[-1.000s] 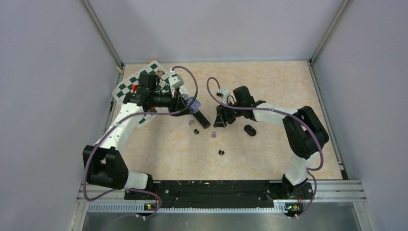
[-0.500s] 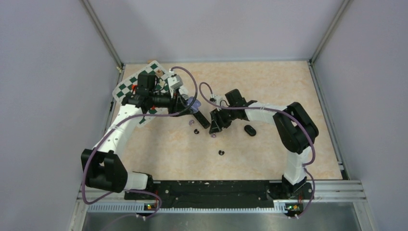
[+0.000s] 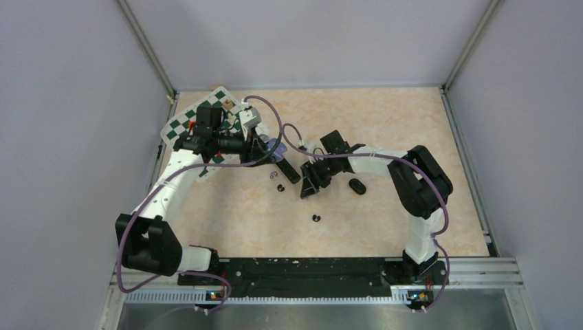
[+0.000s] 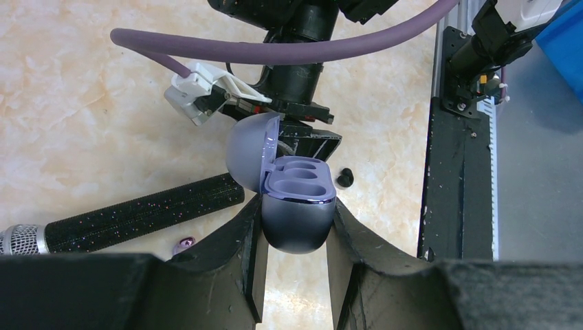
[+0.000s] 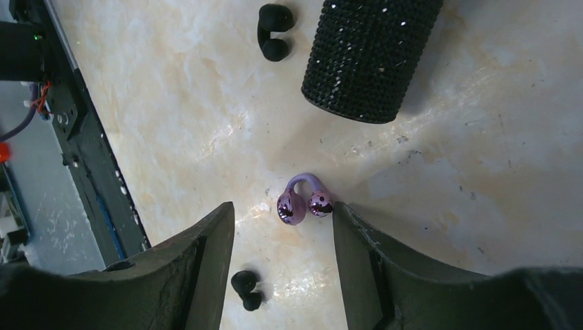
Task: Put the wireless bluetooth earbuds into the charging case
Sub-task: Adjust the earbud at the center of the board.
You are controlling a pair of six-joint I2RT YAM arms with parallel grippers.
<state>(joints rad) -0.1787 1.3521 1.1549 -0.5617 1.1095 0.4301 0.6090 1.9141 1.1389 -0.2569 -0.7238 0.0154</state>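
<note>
Between the fingers of the right gripper (image 5: pixel 283 230), whose jaws stand part open and empty, a pale purple earbud (image 5: pixel 302 203) lies on the table (image 5: pixel 481 172). It sits off-centre in the gap, close against one finger; whether it touches I cannot tell. From that bud, a black earbud (image 5: pixel 273 31) lies at twelve o'clock, well apart, a second black earbud (image 5: pixel 246 289) at seven o'clock, and the sparkly butt of the microphone (image 5: pixel 371 55) at one o'clock

The left gripper (image 4: pixel 295 237) is clamped on the lower shell of the charging case (image 4: pixel 297 220), held off the table with its lid (image 4: pixel 251 148) swung open and both moulded wells showing empty

The bud looks very light, hard and glossy: two shiny bulbs joined by a thin arch. Such a shape will likely skate or flip if pinched on the rounded bulbs alone. The safer hold, I judge, is across both bulbs together, jaws centred first, closing gently. The arch looks the weakest part and should not take the squeeze. The smooth tabletop offers little friction, so a lopsided close may simply push the bud aside
</note>
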